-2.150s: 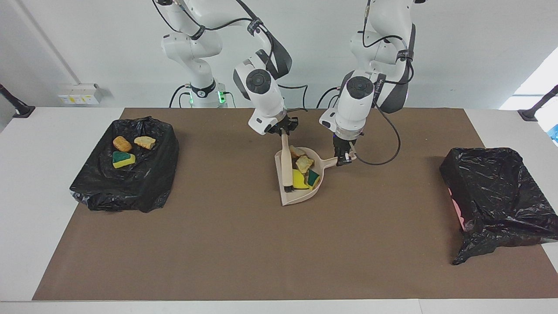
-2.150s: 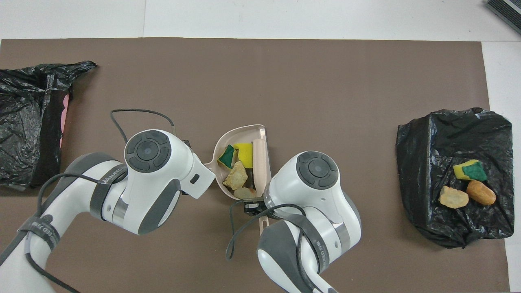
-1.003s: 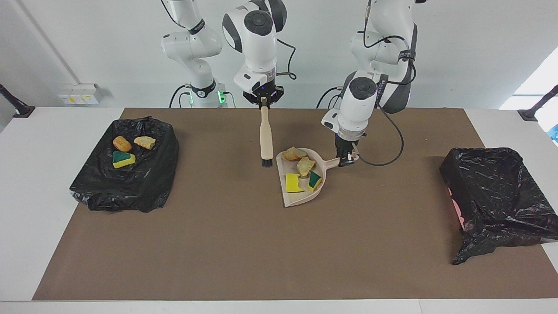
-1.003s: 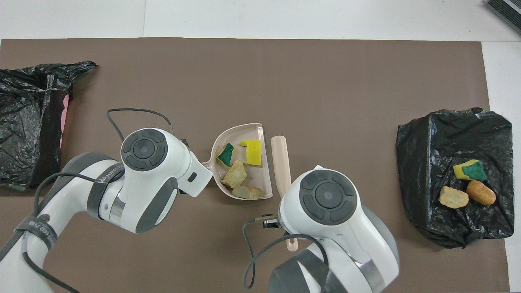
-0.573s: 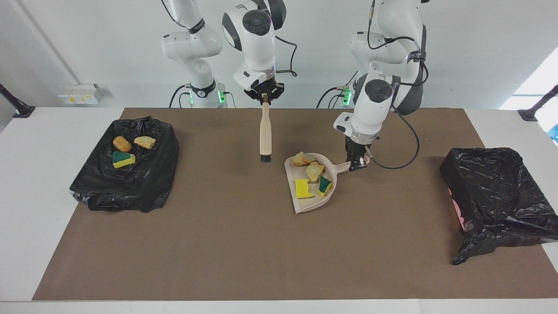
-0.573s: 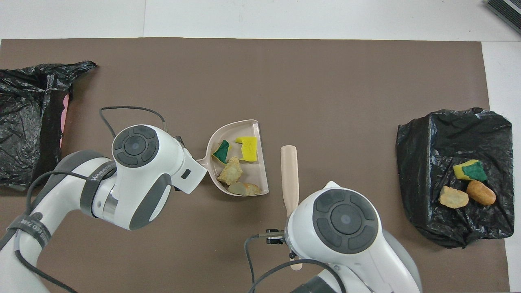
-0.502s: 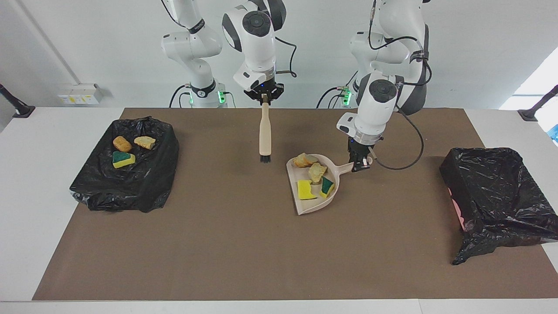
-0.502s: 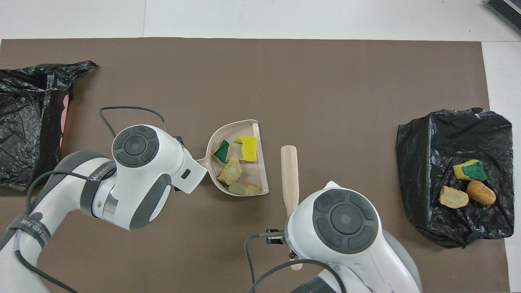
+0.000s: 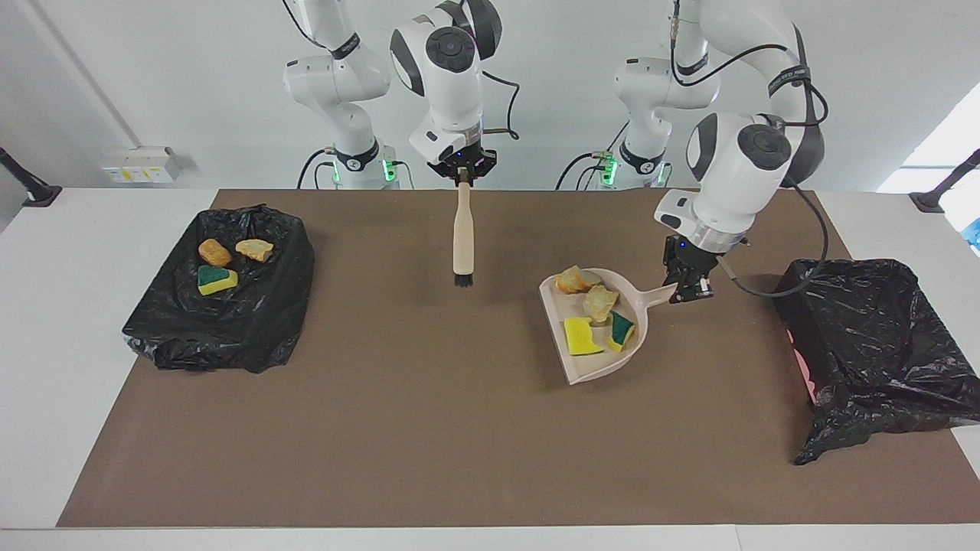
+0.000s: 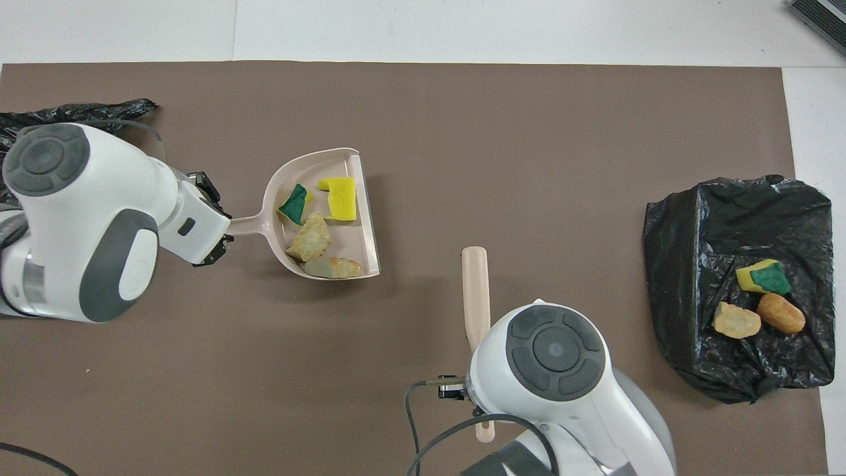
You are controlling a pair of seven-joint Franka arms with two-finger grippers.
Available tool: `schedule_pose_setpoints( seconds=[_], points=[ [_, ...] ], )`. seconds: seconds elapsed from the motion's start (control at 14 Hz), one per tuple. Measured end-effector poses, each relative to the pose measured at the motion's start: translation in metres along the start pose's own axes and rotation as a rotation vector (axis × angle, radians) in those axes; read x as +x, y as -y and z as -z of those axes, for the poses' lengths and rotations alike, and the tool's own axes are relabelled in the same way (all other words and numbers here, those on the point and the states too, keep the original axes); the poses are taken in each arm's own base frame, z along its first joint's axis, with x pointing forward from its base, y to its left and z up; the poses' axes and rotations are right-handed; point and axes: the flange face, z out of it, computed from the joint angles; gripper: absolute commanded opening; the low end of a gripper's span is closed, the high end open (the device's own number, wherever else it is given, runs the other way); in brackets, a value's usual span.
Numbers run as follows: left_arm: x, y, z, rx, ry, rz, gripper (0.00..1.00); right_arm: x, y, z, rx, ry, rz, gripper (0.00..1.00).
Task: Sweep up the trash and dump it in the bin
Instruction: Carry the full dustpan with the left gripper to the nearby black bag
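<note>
Beige dustpan [image 9: 593, 367]; yellow, green, tan trash [image 9: 582, 337].

Four scraps [image 9: 593, 317] lie in the dustpan [image 9: 589, 369], three [image 9: 226, 264] on a bag [image 9: 222, 329].

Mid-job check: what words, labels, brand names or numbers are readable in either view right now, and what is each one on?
No text is legible in either view.
White wall box: yellow stickers, print too small to read.
Black cable strap on the left arm: pale marking, too small to read.
Dustpan and brush: no text shows on either.
</note>
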Motion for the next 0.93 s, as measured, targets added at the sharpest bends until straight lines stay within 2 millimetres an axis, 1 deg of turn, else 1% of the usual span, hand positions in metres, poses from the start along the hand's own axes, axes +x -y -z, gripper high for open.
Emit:
schedule_pose_setpoints(
  seconds=[0.14,0.29,0.36,0.5,0.57,0.72,0.79,0.86,0.93],
  points=[
    [-0.03,0.013,0.022,-0.003,-0.011,0.001,0.0,0.0,0.0,-0.001,-0.002,0.002,0.001,0.0],
    [-0.069,0.024,0.037,-0.001,-0.014,-0.009,0.0,-0.001,0.0,-0.004,-0.004,0.005,0.0,0.0],
    [-0.091,0.028,0.045,0.0,-0.014,-0.017,0.0,-0.001,0.0,-0.005,-0.005,0.006,0.0,0.0],
    [-0.136,0.033,0.066,-0.016,-0.025,-0.02,0.0,-0.001,-0.001,-0.006,-0.006,0.008,0.0,0.0],
    [-0.154,0.034,0.078,-0.028,-0.032,-0.017,0.0,-0.001,-0.001,-0.006,-0.006,0.008,0.0,0.0],
    [-0.176,0.038,0.1,-0.039,-0.035,-0.029,0.0,-0.001,0.0,-0.007,-0.006,0.008,0.001,0.0],
    [-0.186,0.04,0.106,-0.038,-0.036,-0.036,0.0,-0.002,0.001,-0.009,-0.005,0.007,0.003,0.0],
    [-0.2,0.043,0.108,-0.033,-0.034,-0.043,0.0,-0.003,0.004,-0.012,-0.003,0.004,0.008,0.0],
    [-0.221,0.045,0.107,-0.032,-0.029,-0.043,0.0,-0.006,0.009,-0.017,0.004,0.002,0.014,0.0]
  ],
)
